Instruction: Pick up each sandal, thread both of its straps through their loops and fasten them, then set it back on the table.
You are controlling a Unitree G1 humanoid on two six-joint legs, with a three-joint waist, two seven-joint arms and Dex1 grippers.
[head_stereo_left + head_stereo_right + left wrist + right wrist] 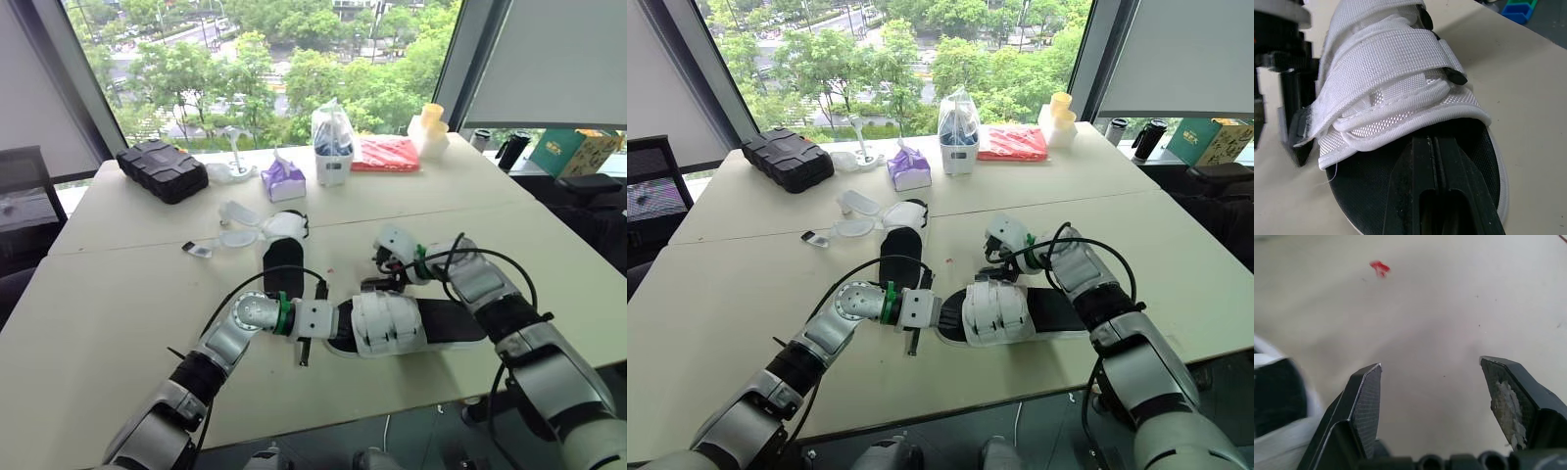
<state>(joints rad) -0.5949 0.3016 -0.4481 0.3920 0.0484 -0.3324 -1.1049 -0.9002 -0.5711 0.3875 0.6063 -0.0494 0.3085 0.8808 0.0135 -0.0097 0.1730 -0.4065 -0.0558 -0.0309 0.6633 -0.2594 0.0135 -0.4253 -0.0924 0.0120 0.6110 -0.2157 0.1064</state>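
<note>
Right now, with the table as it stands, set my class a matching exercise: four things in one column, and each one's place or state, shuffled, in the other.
1. near sandal
2. far sandal
3. black case
4. right gripper

A. far left of the table
B. open, over the table top
C. nearest the front edge
D. mid-table, beside the clear lids

Pairs: 1-C, 2-D, 3-A, 4-B.

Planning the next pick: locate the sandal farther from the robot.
The farther sandal lies on the table, left of centre in the head views, just beyond the near sandal, with the clear lids at its left.
</note>
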